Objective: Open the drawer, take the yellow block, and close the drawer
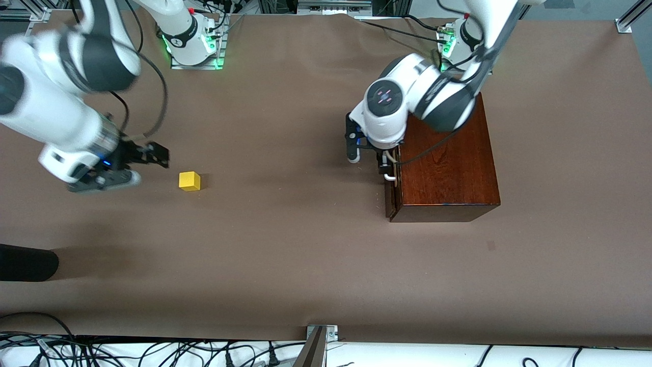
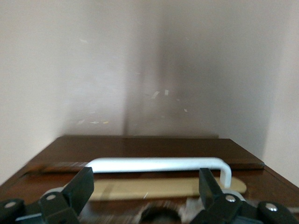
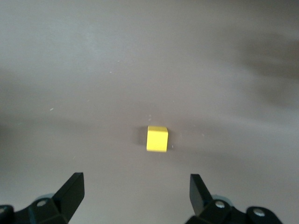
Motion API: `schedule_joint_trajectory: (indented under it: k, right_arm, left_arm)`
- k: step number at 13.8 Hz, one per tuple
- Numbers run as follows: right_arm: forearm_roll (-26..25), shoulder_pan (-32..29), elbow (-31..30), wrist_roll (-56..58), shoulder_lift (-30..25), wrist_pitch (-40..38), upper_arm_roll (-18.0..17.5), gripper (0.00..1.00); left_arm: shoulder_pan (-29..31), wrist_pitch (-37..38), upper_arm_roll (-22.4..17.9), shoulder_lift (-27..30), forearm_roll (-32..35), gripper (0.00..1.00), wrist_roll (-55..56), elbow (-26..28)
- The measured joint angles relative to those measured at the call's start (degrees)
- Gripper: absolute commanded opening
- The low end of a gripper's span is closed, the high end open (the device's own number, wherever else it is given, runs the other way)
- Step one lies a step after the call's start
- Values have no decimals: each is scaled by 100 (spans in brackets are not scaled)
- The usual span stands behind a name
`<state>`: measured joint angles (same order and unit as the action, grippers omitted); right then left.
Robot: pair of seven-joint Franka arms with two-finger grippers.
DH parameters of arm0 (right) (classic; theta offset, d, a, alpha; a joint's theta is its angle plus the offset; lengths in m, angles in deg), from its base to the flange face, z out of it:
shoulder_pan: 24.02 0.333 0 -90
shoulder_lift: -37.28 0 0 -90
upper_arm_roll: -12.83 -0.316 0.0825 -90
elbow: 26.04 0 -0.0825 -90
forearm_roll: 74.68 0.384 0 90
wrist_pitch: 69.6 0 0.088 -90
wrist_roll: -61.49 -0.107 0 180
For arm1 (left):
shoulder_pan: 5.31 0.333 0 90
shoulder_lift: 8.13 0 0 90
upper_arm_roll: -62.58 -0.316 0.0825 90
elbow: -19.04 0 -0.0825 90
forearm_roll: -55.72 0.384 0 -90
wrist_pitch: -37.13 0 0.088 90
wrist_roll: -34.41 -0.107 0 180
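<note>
The yellow block (image 1: 189, 181) lies on the bare brown table toward the right arm's end, outside the box. My right gripper (image 1: 147, 165) is open and empty high above it and to one side, apart from it. In the right wrist view the block (image 3: 157, 138) sits ahead of the open right gripper (image 3: 135, 184). The dark wooden box (image 1: 448, 163) stands toward the left arm's end, and its drawer front (image 1: 391, 201) lies close against it. My left gripper (image 1: 368, 159) is open in front of the white handle (image 1: 389, 173). In the left wrist view the handle (image 2: 154, 164) lies across the open left gripper (image 2: 145, 182).
A black rounded object (image 1: 25, 262) lies at the table edge nearer the camera, at the right arm's end. A metal bracket (image 1: 321, 336) and cables (image 1: 153, 351) run along the edge nearest the camera.
</note>
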<state>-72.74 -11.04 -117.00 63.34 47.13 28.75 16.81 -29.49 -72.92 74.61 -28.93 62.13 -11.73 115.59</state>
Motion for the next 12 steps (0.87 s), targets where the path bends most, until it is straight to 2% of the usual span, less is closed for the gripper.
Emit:
schedule_joint_trajectory:
  k: [2,4,8,12]
  right_arm:
    - [-9,-1,611,37,-60,-720,18,100]
    - [-11,-2,955,90,-73,-1131,35,100]
    - [-23,-5,1125,124,-246,-1242,66,100]
    - [-27,-13,1124,322,-320,-1269,213,100]
  left_arm:
    - [247,119,-54,438,-253,100,75,-30]
    - [493,279,-200,816,-426,100,530,-29]
    - [1014,354,-340,1419,-532,100,2377,-16]
    - [1265,368,-695,1527,-532,100,4282,130]
